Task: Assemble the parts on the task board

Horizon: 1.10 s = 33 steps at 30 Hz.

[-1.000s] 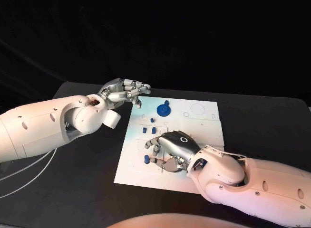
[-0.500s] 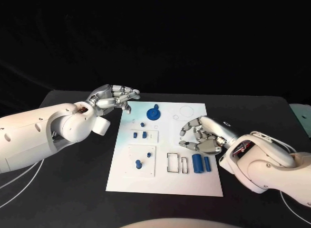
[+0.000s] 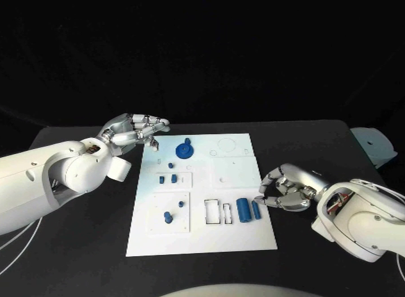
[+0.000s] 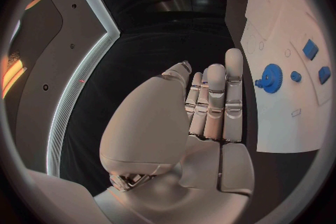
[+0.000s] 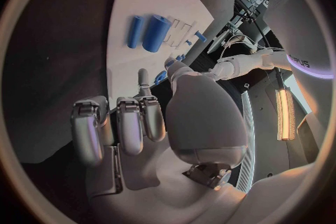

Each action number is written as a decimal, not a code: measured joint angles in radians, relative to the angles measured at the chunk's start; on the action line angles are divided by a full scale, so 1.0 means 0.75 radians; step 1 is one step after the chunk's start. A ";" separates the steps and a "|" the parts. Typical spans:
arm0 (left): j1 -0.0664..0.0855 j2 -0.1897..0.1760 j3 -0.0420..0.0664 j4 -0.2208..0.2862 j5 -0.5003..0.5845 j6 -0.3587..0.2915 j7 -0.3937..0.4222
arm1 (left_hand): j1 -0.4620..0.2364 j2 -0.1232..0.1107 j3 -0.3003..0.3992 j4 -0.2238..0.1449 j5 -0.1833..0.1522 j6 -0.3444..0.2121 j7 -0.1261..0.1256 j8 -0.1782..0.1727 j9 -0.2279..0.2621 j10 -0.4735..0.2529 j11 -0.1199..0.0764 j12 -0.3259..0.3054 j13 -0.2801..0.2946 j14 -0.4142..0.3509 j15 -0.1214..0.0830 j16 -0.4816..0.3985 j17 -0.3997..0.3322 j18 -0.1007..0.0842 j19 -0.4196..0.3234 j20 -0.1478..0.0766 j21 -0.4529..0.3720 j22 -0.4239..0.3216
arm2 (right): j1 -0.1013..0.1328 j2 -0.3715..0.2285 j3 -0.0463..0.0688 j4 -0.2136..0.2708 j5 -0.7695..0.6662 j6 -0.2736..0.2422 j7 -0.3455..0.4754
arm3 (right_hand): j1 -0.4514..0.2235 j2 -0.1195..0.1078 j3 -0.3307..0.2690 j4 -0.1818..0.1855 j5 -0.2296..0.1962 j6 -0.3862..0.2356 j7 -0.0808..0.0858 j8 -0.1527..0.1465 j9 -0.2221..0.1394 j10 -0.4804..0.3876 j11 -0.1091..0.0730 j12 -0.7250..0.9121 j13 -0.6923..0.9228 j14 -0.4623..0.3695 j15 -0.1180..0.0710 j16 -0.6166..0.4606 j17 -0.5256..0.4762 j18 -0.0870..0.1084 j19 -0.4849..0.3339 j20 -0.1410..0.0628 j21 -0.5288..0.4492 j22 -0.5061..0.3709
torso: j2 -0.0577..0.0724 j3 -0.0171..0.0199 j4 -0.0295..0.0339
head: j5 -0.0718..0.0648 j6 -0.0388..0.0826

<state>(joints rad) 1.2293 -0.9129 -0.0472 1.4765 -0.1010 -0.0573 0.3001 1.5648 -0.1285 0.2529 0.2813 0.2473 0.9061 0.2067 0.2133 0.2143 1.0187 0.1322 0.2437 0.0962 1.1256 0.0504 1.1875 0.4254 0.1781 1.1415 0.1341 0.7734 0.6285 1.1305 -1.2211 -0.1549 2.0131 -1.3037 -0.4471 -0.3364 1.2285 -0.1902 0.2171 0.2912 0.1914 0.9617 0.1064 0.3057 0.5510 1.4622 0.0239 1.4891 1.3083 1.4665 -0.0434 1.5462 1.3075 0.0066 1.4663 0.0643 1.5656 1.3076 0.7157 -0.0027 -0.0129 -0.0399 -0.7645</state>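
Note:
The white task board (image 3: 202,238) lies in the middle of the black table. On it are a blue gear (image 3: 184,149), small blue pieces (image 3: 168,179) in a recessed square, two blue pegs (image 3: 174,210) and two blue cylinders (image 3: 249,209) beside empty slots. My left hand (image 3: 135,130) hovers at the board's far left corner, fingers fairly straight and holding nothing; its wrist view shows the hand (image 4: 203,117) near the gear (image 4: 268,78). My right hand (image 3: 287,187) sits just off the board's right edge with fingers curled in on nothing, close to the cylinders (image 5: 148,32).
A pale object (image 3: 374,143) lies at the table's far right edge. White cables (image 3: 6,241) hang at the left beside my left arm. Bare black table (image 3: 77,247) surrounds the board on all sides.
The camera has shifted. My right hand has drawn back from over the board to just off its right edge. My left hand stays at the far left corner.

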 measured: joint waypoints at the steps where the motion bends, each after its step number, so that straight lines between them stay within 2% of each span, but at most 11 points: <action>1: 0.000 0.000 0.000 0.000 0.000 0.000 0.000 | 0.000 0.000 0.000 0.000 0.000 0.000 0.000 0.000 0.000 0.000 0.000 0.000 0.000 0.000 0.000 0.000 0.000 0.000 0.000 0.000 0.000 0.000 | -0.005 0.000 -0.001 0.002 -0.007 0.002 -0.012 | -0.005 -0.005 -0.005 0.002 0.000 0.000 0.000 0.000 0.001 0.000 0.000 0.000 0.000 0.000 0.000 0.000 0.000 0.000 0.000 0.000 0.000 0.000 | -0.001 -0.0001 -0.0019 | -0.001 -0.001; 5: 0.000 0.000 0.000 0.000 0.000 0.000 0.001 | 0.000 0.000 0.000 0.000 0.000 -0.005 -0.005 0.000 0.000 0.000 0.000 0.000 0.000 0.000 0.000 0.000 -0.001 0.000 0.000 0.000 0.000 0.000 | -0.030 0.009 -0.002 0.007 -0.046 0.002 -0.056 | -0.020 0.011 -0.038 0.001 0.000 -0.003 -0.003 0.005 0.007 0.000 0.000 0.000 0.000 0.000 0.000 0.000 0.000 0.000 0.000 0.000 0.000 0.000 | -0.003 -0.0009 -0.0050 | -0.003 -0.006; 10: -0.001 -0.003 0.000 0.000 0.000 0.000 0.001 | 0.000 0.000 0.000 0.000 0.000 -0.005 -0.005 0.000 0.000 0.000 0.000 0.000 0.000 0.000 0.000 0.000 -0.001 0.000 0.000 0.000 0.000 0.000 | -0.067 0.042 -0.004 0.006 -0.098 -0.001 -0.105 | -0.025 0.016 -0.055 0.003 0.000 -0.005 -0.005 0.005 0.009 0.000 0.000 0.000 0.000 0.000 0.000 0.005 0.000 0.000 0.000 0.000 0.000 0.000 | -0.003 -0.0018 -0.0050 | -0.005 -0.011; 14: -0.001 -0.006 -0.001 0.002 0.000 0.000 0.001 | 0.000 0.000 0.000 0.000 0.000 -0.005 -0.005 0.000 0.000 0.000 0.000 0.000 0.000 0.000 0.000 0.000 -0.001 0.000 0.000 0.000 0.000 0.000 | -0.086 0.067 -0.004 0.003 -0.127 -0.005 -0.130 | -0.025 0.016 -0.058 0.000 0.000 -0.005 -0.005 0.005 0.010 0.000 0.000 0.000 0.000 0.000 0.000 0.005 0.000 0.000 0.000 0.000 0.000 0.000 | -0.003 -0.0026 -0.0051 | -0.007 -0.013; 33: -0.001 -0.012 -0.001 0.008 0.000 0.000 0.000 | 0.000 0.000 0.000 0.000 0.000 -0.005 -0.005 0.000 0.000 0.000 0.000 0.000 0.000 0.000 0.000 0.000 -0.001 0.000 0.000 0.000 0.000 0.000 | -0.125 0.166 -0.004 -0.036 -0.192 -0.033 -0.186 | -0.033 0.024 -0.075 0.001 0.000 -0.005 -0.005 0.010 0.013 0.000 0.000 0.000 -0.001 0.000 0.000 0.005 0.000 0.000 0.000 0.000 0.000 0.000 | -0.003 -0.0026 -0.0064 | 0.008 -0.018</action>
<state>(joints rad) 1.2285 -0.9219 -0.0478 1.4821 -0.1010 -0.0572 0.3003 1.5648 -0.1284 0.2529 0.2813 0.2473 0.9024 0.2031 0.2133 0.2145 1.0187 0.1322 0.2437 0.0962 1.1256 0.0504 1.1875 0.4247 0.1781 1.1415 0.1341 0.7735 0.6286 1.0369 -1.0966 -0.1580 1.9862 -1.4474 -0.4721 -0.4761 1.2041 -0.1724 0.1607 0.2920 0.1914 0.9581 0.1028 0.3133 0.5608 1.4621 0.0240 1.4890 1.3079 1.4665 -0.0433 1.5499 1.3073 0.0067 1.4663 0.0645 1.5655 1.3073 0.7133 -0.0046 -0.0177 -0.0337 -0.7783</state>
